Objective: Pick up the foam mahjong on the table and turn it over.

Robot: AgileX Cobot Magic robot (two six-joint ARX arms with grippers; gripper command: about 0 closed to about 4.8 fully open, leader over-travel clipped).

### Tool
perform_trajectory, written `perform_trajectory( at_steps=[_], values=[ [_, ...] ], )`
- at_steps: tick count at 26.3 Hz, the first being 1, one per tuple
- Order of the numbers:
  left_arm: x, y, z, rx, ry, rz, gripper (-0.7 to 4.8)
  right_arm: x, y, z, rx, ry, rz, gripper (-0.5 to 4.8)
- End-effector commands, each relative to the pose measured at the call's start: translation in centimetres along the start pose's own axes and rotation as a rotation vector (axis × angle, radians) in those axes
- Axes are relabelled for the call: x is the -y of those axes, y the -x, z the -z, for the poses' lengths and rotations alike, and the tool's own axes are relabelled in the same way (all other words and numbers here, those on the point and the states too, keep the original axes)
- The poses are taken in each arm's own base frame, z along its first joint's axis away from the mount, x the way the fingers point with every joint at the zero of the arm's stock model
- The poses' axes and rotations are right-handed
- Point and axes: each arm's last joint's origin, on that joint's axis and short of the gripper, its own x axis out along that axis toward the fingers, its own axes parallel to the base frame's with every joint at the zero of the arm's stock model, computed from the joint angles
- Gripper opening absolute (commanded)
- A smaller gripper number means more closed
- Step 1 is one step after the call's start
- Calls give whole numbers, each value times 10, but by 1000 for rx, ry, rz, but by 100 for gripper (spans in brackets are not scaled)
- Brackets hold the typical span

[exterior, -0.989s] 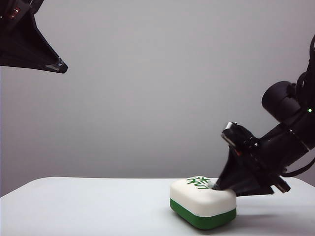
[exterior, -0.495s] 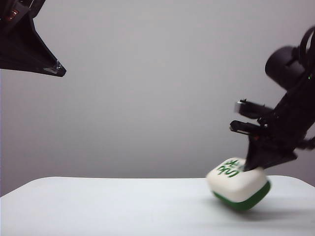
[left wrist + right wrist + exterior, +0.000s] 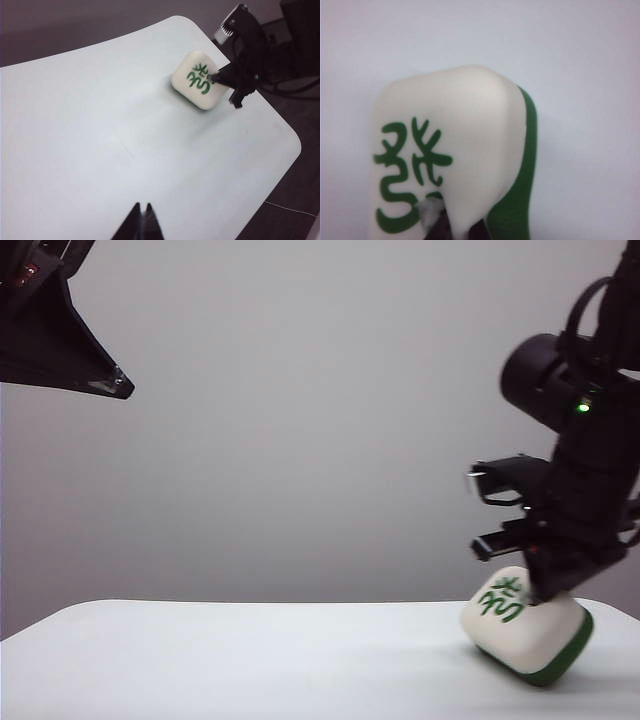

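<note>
The foam mahjong (image 3: 525, 635) stands tilted on one long edge at the right end of the table (image 3: 250, 660), its white face with green characters turned to the left and its green half to the right. My right gripper (image 3: 537, 598) comes down from above and is shut on the block's upper edge. The left wrist view shows the foam mahjong (image 3: 197, 85) with the right gripper (image 3: 216, 78) pinching its side. In the right wrist view the foam mahjong (image 3: 460, 150) takes up the lower left and middle, squeezed at the right gripper (image 3: 452, 225). My left gripper (image 3: 120, 380) hangs high at the far left, shut and holding nothing; its tips (image 3: 141, 206) nearly touch.
The block sits close to the table's right rounded corner (image 3: 292, 145). Beyond that edge lie dark floor and cables (image 3: 295, 90). The right arm's black body (image 3: 580, 440) towers over the block.
The right gripper closed on the block, rose and turned, carrying it rightward. The block went from lying flat, white face up, to standing tilted on its edge. The left gripper stayed put.
</note>
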Motion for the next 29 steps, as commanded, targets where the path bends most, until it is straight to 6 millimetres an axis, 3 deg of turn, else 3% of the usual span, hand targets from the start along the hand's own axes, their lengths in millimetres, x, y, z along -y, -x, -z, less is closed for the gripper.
perform_trajectory(
  at_steps=[1, 2, 5, 16, 18, 20, 22, 29],
  values=[
    [0, 1, -2, 12, -16, 2, -5, -21, 3, -2, 27, 50, -119, 11],
    [0, 1, -2, 9, -14, 2, -5, -30, 5, -3, 39, 57, -198, 61],
    [0, 1, -1, 6, -12, 2, -5, -41, 8, -3, 43, 30, -293, 110],
    [0, 1, -1, 7, -12, 2, -5, -50, 16, -16, 28, -50, -595, 117],
    [0, 1, -1, 7, -12, 1, -5, -50, 20, -20, 11, -55, -613, 104],
    [0, 1, -1, 9, -13, -2, -5, -49, 26, -25, -18, -55, -607, -2],
    [-2, 2, -2, 13, -13, -79, -5, -43, 41, -27, -75, -40, -514, -5],
    [0, 16, -2, 34, -13, -307, -5, -32, 66, -16, -166, -12, -401, -5]
  ],
)
